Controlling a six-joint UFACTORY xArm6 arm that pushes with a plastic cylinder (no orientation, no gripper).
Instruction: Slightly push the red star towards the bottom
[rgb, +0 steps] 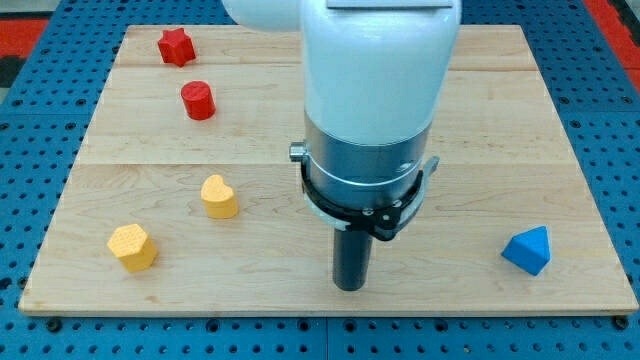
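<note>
The red star (176, 46) lies near the view's top left corner of the wooden board (520, 120). My tip (349, 287) rests on the board near the view's bottom centre, far to the right of and below the star. A red cylinder (198, 100) sits just below the star. The arm's white and grey body hides the board's centre top.
A yellow heart-shaped block (219, 196) lies left of my tip. A yellow hexagonal block (133, 247) sits near the bottom left. A blue triangular block (528, 250) sits at the bottom right. A blue pegboard surface (30, 150) surrounds the board.
</note>
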